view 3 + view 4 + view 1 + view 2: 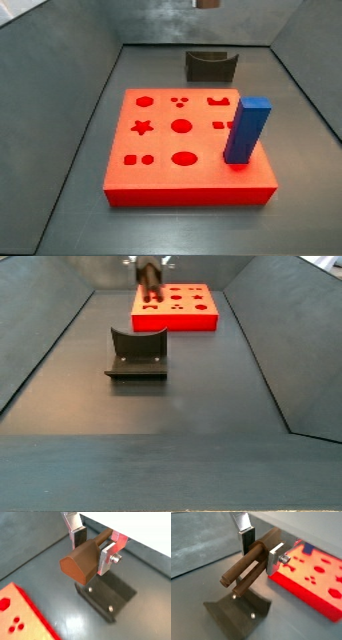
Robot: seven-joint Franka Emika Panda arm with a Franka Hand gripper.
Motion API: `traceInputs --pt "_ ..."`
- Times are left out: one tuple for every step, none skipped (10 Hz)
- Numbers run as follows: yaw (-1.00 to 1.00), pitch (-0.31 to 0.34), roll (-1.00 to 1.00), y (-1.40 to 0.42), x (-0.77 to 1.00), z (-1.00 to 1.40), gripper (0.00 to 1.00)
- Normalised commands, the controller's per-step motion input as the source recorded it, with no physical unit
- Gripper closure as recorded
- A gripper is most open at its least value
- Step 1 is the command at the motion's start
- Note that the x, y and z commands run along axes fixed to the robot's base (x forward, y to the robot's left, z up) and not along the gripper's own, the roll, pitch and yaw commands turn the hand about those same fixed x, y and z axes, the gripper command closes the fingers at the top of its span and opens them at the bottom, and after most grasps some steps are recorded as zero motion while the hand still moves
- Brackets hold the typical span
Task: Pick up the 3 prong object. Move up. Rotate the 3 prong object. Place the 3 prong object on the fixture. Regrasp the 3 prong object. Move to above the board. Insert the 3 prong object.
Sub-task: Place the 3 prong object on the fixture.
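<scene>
My gripper (91, 551) is shut on the 3 prong object (79, 563), a brown wooden peg held well above the floor. In a wrist view its prongs (238, 577) stick out sideways past the fingers (248, 541). The fixture (107, 594), a dark block with a U notch, sits on the floor below the peg, and shows in both side views (210, 65) (138, 353). The red-orange board (181, 145) with shaped holes lies beside the fixture. In a side view the gripper (147, 264) hangs high in front of the board (174, 308), the peg (150, 283) dangling under it.
A tall blue block (247, 130) stands upright in the board's right side. Sloping grey walls (47, 346) close in the floor on both sides. Only the tip of the peg (205, 3) shows at the top edge of a side view.
</scene>
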Motion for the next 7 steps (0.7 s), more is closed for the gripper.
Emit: traceInputs --pt "-0.04 0.113 -1.00 0.05 0.42 -0.01 1.00" --pt "-0.05 0.125 -1.00 0.05 0.30 -0.02 1.00" --pt "-0.07 0.131 -1.00 0.05 0.21 -0.03 1.00" --pt "-0.09 0.142 -1.00 0.05 0.08 -0.01 1.00" --pt "-0.11 0.134 -1.00 0.05 0.04 0.00 1.00" --pt "-0.13 0.104 -0.85 0.04 0.05 -0.01 1.00" --pt "-0.13 0.090 -0.67 0.04 0.07 -0.02 1.00"
